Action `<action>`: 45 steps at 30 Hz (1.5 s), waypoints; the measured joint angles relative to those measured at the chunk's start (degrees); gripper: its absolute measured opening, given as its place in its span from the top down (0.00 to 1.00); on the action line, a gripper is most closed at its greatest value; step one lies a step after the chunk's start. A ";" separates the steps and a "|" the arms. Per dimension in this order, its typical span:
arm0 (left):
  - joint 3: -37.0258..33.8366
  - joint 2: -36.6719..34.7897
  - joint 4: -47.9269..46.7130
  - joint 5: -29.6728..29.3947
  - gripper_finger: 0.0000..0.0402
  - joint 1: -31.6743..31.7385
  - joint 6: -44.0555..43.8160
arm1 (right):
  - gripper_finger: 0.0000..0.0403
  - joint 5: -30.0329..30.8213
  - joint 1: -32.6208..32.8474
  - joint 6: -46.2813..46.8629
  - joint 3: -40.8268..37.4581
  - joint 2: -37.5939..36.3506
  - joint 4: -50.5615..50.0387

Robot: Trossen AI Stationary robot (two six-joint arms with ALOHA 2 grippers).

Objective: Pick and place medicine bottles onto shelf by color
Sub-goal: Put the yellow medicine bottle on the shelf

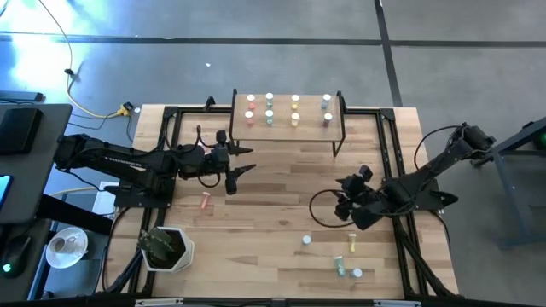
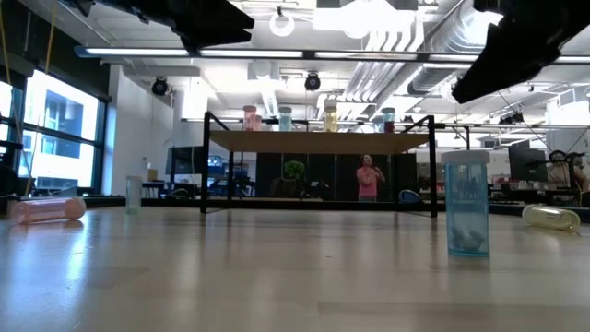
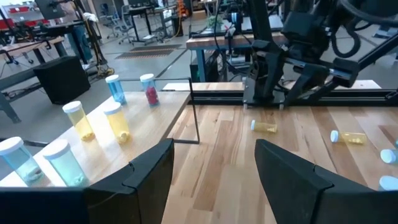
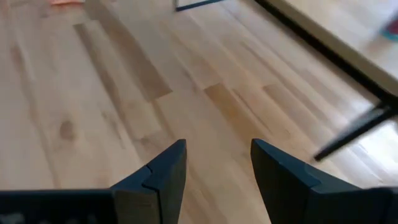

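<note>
Shelf carries eight capped bottles in colour columns: pink, green, yellow, blue. Well off the shelf on the tabletop remain a pink bottle and several more, among them a yellow bottle. Left gripper hovers just beside the shelf, right gripper farther from it; both fingers apart, empty, so I judge sorting roughly half done.

I see the shelf, a light-wood board on black legs at the table's far edge, holding eight upright white-capped bottles in four colour pairs: pink, green, yellow, blue-grey. A pink bottle lies alone mid-left; near-right I count a blue-grey one upright and yellow ones lying down.
</note>
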 joint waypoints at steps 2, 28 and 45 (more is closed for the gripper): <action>0.00 0.00 0.00 0.00 0.46 0.00 0.01 | 0.57 2.08 1.00 3.89 0.00 0.00 -3.86; 0.00 0.00 0.04 0.00 0.46 0.00 0.01 | 0.57 -2.36 2.68 34.01 0.00 -18.38 -33.61; 0.00 0.00 -0.22 0.00 0.46 -0.44 -0.06 | 0.57 -12.24 -5.61 32.80 0.00 -20.97 -38.15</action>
